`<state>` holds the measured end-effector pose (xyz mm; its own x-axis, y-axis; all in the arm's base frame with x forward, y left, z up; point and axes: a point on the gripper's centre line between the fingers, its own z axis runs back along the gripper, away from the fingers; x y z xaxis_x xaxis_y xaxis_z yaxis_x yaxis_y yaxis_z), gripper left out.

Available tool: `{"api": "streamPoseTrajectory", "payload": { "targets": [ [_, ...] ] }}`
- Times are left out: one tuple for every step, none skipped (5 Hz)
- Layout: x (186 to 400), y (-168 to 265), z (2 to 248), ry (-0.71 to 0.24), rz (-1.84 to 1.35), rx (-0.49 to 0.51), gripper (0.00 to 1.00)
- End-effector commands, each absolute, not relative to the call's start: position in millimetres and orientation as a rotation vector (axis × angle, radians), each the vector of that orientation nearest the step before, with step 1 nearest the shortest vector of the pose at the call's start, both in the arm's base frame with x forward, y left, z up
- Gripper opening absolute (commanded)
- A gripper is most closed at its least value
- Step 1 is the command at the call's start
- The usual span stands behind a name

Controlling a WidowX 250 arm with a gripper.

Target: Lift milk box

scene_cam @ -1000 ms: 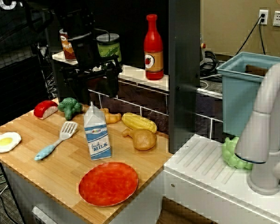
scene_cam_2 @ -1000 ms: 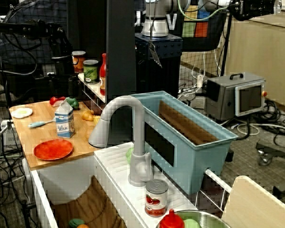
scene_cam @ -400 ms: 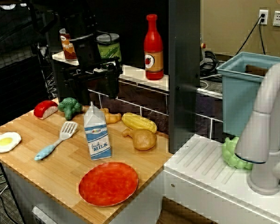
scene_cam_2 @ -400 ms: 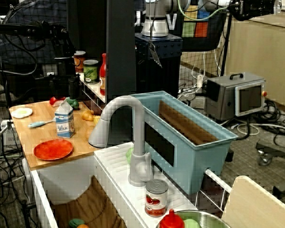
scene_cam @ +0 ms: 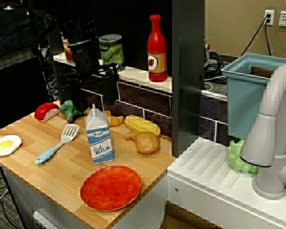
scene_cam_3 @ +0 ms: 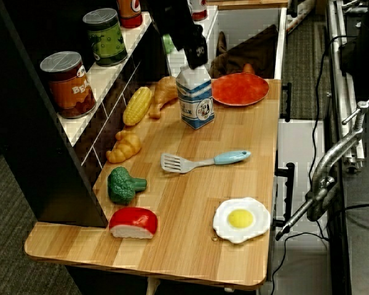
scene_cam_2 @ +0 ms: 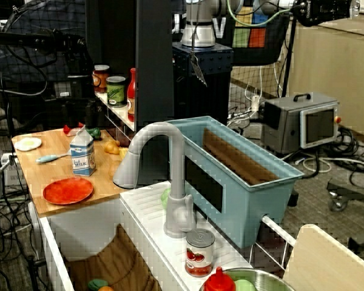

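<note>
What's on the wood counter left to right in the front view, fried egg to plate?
Fried egg → red-and-white wedge → spatula → milk box → red plate → corn cob.

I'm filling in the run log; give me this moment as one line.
phase: approach | gripper: above and behind milk box, not touching, jaw state unclear | milk box: upright on counter, not lifted

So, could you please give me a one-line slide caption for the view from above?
Gripper poised over the milk box on the wooden table, toy foods around it.
</note>
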<state>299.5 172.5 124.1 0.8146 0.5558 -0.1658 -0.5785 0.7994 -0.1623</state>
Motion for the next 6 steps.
{"api": "streamPoseTrajectory", "payload": {
  "targets": [
    [294.4, 184.6, 140.3, 0.059, 0.591, -0.211, 1.0],
    [287.8, 191.7, 130.1, 0.032, 0.641, -0.237, 1.0],
    [284.0, 187.0, 107.0, -0.019, 0.769, -0.278, 1.0],
    [283.3, 176.2, 96.3, -0.071, 0.783, -0.291, 1.0],
    [286.1, 176.3, 90.1, -0.075, 0.817, -0.313, 1.0],
    [289.1, 179.1, 82.8, -0.057, 0.805, -0.306, 0.87]
  ]
}}
